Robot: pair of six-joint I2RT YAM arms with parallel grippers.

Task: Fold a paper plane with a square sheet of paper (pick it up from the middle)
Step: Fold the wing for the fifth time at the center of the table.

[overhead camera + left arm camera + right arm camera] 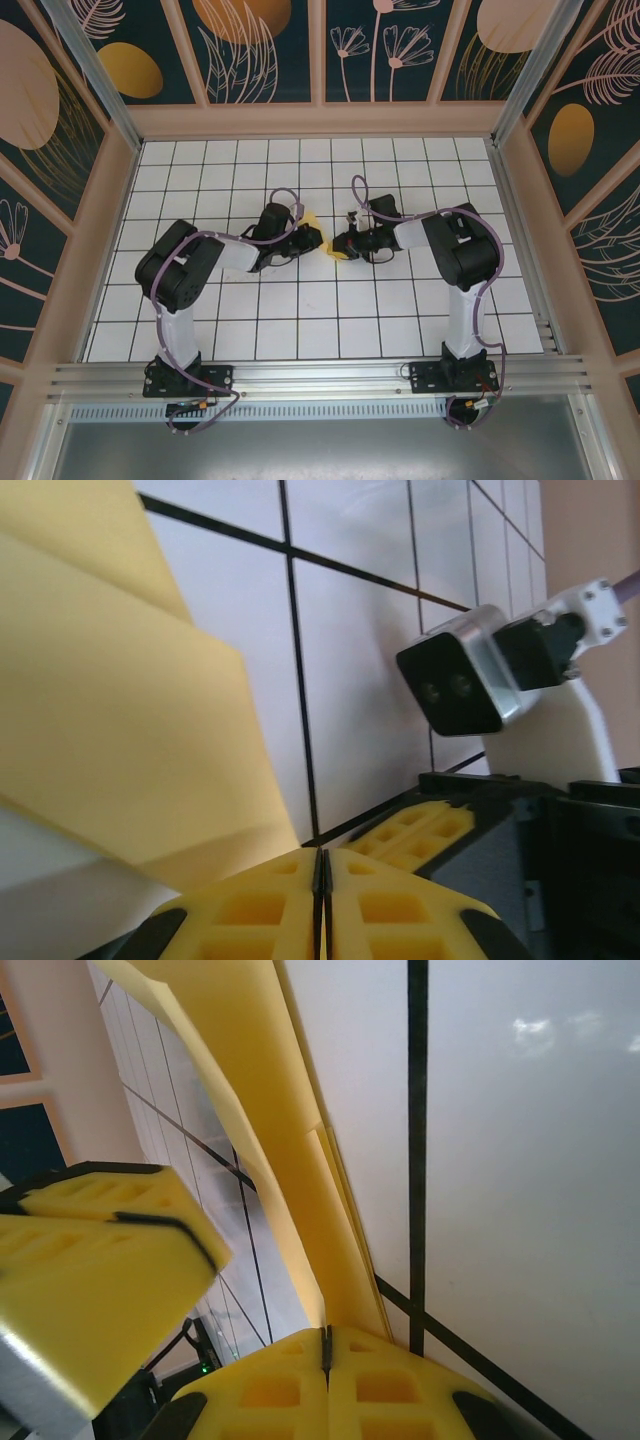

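Folding the yellow paper (280, 1160), held over the table (300, 320).
Our right end effector (325, 1338) pinches its layered edge; left end effector (322, 860), pressed together beside it, should regrip next, we judge.

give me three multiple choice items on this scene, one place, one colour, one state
1. Where is the yellow paper? A middle of the table; B by the left base; C against the far wall.
2. What colour are the finger pads? A blue; B yellow; C red.
3. The right gripper is: A wide open; B half open; C shut on the paper.
Answers: 1 A, it shows over the central tiles; 2 B, both wrist views show yellow; 3 C, pads meet on the paper's end.
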